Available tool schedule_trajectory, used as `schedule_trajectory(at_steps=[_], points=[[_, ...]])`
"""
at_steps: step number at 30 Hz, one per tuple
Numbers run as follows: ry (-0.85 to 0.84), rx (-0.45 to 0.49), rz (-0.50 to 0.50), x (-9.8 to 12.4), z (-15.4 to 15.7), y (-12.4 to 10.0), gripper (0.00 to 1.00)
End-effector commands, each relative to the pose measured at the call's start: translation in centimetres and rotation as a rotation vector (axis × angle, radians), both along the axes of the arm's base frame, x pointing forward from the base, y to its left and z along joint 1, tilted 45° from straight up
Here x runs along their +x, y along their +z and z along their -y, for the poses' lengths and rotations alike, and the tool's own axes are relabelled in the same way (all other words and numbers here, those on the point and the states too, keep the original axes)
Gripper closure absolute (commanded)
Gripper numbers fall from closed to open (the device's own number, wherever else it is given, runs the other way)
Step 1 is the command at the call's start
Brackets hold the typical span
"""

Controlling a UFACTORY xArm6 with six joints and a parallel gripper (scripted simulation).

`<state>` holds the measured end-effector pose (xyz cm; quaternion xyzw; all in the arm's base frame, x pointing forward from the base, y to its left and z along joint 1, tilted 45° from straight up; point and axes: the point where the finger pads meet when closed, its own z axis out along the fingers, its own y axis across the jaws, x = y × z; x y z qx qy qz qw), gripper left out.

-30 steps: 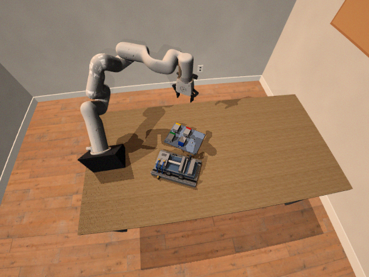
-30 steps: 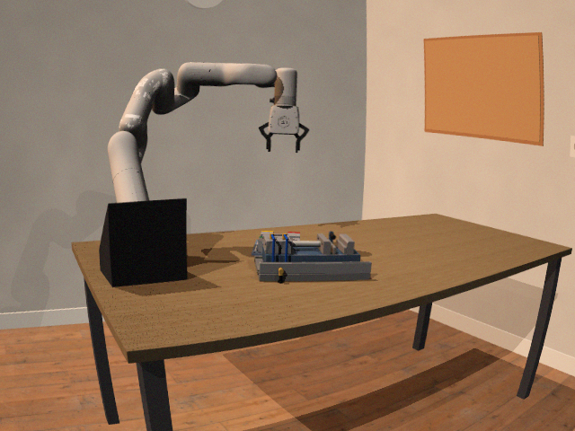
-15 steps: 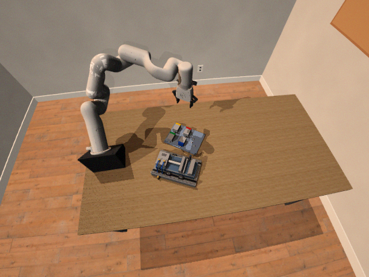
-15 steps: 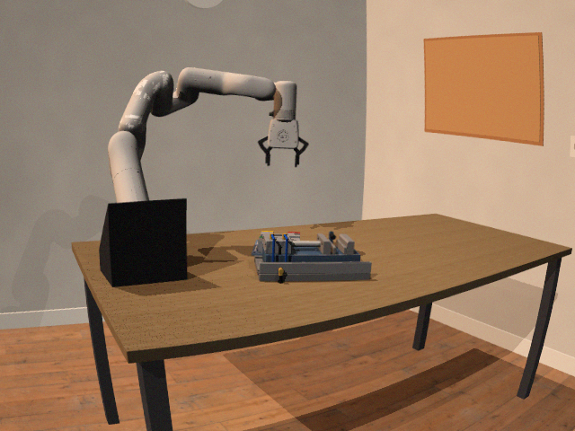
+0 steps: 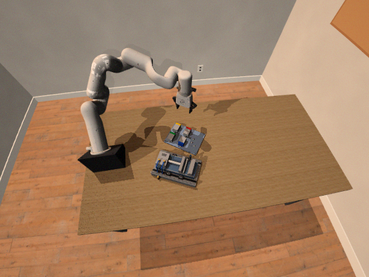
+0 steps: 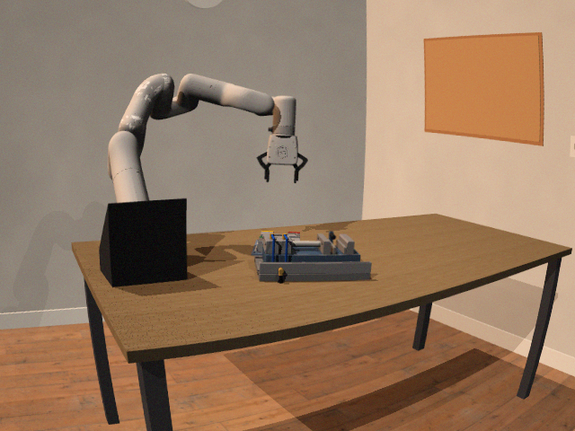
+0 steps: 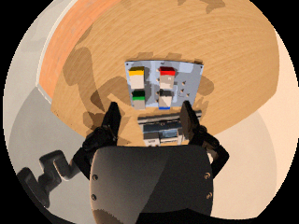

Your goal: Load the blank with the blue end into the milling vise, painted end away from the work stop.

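Observation:
The blue-ended blank lies on the grey infeed plate, on the plate's side nearest the vise; it also shows in the wrist view. Blanks with a yellow end, a red end and a green end lie on the same plate. The milling vise stands on its raised plate in front of the infeed plate, with nothing between its jaws. My gripper hangs open and empty high above the table, behind the infeed plate; it also shows in the side view.
The arm's black base block stands on the table left of the vise. Blue hoses rise from the vise's left end block. A small yellow knob sticks out at the raised plate's front.

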<state>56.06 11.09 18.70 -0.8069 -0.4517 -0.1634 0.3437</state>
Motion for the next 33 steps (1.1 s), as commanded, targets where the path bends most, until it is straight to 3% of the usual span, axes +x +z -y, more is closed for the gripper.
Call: schedule_trajectory(at_steps=[1, 33], points=[[-0.005, 0.0, 0.009, 0.27, -0.37, -0.27, 0.0], [-0.005, 0.0, 0.009, 0.29, -0.4, -0.27, 0.0]])
